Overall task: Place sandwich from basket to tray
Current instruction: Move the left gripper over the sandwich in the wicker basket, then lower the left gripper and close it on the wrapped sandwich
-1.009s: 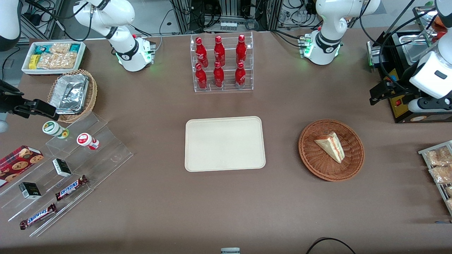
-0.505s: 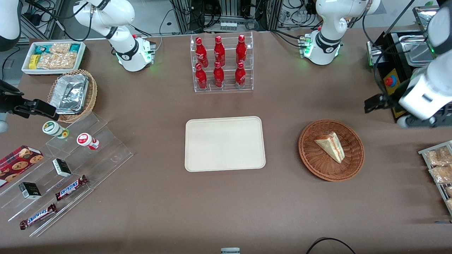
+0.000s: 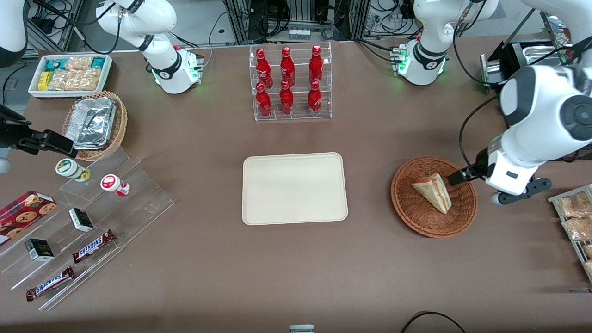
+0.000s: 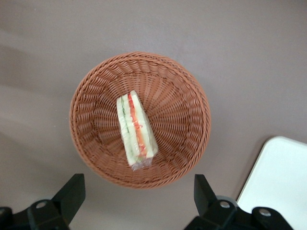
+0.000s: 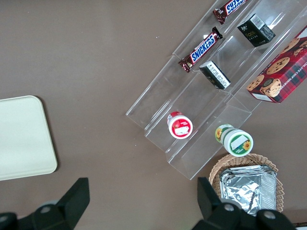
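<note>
The sandwich (image 3: 433, 191), a pale wedge with red and green filling, lies in the reddish-brown wicker basket (image 3: 409, 208) toward the working arm's end of the table. It also shows in the left wrist view (image 4: 136, 129), inside the basket (image 4: 189, 143). My left gripper (image 4: 139, 194) is open and empty, held above the basket's edge; in the front view it (image 3: 455, 178) hangs over the basket rim beside the sandwich. The cream tray (image 3: 294, 188) lies flat at the table's middle, with nothing on it; its corner shows in the wrist view (image 4: 280, 179).
A clear rack of red bottles (image 3: 290, 83) stands farther from the camera than the tray. A rack of snack packets (image 3: 576, 222) and a black appliance (image 3: 518, 60) flank the working arm. Stepped acrylic shelves with snacks (image 3: 88, 222) lie toward the parked arm's end.
My left arm has swung in from the table's edge and lowered toward the basket; the gripper now hangs over the basket rim. The sandwich, basket and tray have not moved.
</note>
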`<state>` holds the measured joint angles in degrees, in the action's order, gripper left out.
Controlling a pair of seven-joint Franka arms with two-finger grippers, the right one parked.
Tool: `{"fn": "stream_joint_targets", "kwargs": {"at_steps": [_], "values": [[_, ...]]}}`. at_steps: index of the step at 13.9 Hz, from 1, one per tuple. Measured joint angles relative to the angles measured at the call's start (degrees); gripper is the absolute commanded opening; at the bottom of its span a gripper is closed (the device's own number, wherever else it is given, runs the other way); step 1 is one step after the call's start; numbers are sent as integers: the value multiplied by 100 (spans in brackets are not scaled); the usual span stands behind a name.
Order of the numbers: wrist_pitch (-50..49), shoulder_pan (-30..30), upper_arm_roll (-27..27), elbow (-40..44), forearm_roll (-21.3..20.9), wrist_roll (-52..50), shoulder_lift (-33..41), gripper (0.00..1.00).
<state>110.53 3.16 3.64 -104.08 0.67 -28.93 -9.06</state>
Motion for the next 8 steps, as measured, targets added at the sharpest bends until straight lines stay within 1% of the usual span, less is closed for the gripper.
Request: {"fn": "stream_joint_targets", "kwargs": {"at_steps": [4,8], "values": [[941,35,0,-810,-63,-793,10,100],[1901,82,0,-1602,-162,-1043,14,100]]}}
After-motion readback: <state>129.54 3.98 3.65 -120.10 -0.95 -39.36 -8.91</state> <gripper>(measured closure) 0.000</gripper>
